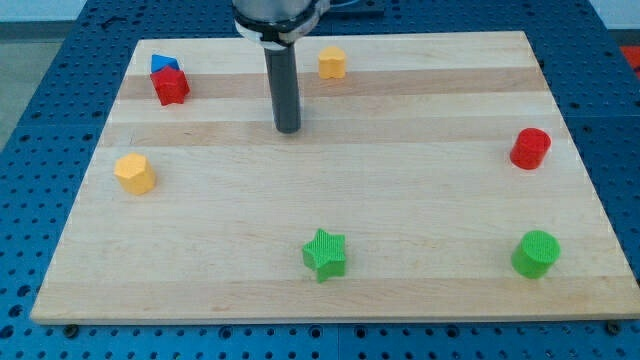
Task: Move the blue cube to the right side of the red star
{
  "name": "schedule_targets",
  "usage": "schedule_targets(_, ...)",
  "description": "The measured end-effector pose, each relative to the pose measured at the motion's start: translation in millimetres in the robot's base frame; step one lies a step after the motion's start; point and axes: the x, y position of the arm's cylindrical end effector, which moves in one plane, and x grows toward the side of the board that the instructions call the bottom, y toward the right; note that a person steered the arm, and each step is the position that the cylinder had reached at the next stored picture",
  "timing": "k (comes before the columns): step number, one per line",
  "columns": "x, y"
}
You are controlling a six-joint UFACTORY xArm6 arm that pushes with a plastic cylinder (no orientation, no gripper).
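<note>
The blue cube [164, 64] sits at the view's top left, touching the red star [171, 86] just above and slightly left of it. The red star partly hides the cube. My tip [288, 129] rests on the board well to the right of both blocks and a little lower than them, touching neither.
A yellow block [332, 62] lies at the top centre, right of the rod. A yellow block [134, 173] lies at the left. A red cylinder [530, 148] and a green cylinder [536, 253] stand at the right. A green star [325, 254] lies at bottom centre.
</note>
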Motion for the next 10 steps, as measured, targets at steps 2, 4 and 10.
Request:
schedule_targets(2, -4.9, -25.2)
schedule_targets(4, 31.1, 37.1)
schedule_targets(10, -14.7, 14.6)
